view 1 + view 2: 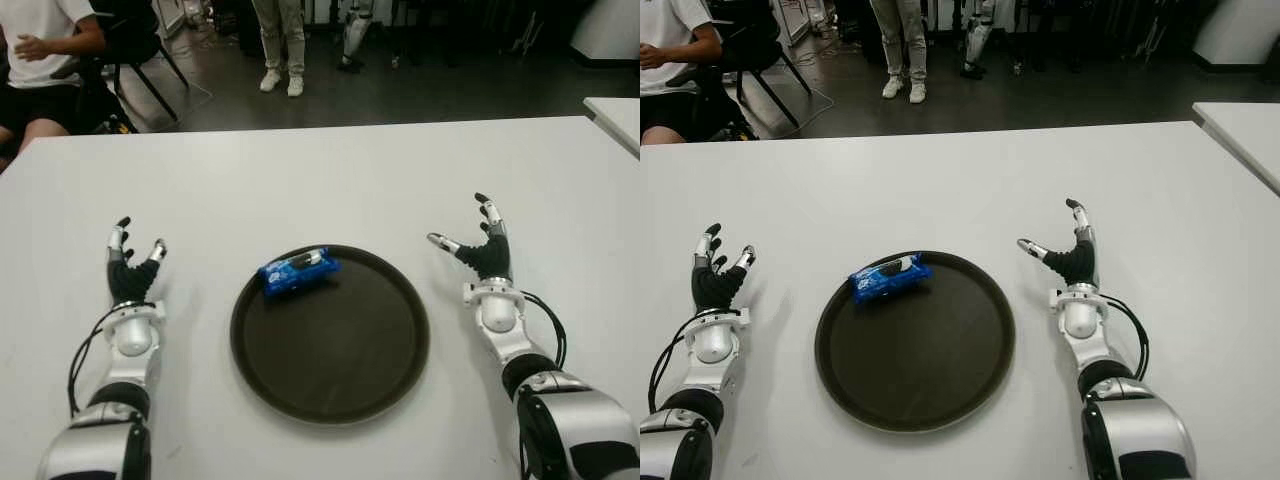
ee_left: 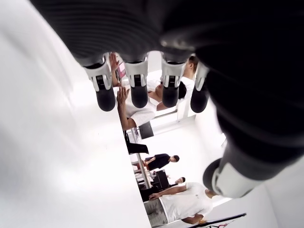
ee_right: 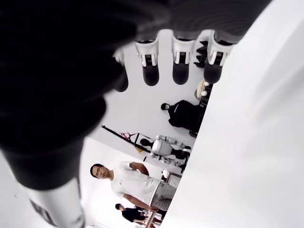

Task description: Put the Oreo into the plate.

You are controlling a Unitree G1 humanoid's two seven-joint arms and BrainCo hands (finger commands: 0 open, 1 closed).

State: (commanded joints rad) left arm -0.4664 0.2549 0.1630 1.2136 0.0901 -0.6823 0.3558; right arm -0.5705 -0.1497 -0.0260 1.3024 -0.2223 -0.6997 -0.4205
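The blue foil-wrapped Oreo packet (image 1: 298, 270) lies inside the round dark-brown plastic plate (image 1: 330, 385), against its far rim, between my two hands and nearer my left. My left hand (image 1: 131, 270) and right hand (image 1: 483, 245) show on either side of the plate over the white table (image 1: 320, 170), fingers spread, holding nothing. Risk, as I judge it: a careless sweep of either hand could knock the plate's edge and tip the rim-side packet out.
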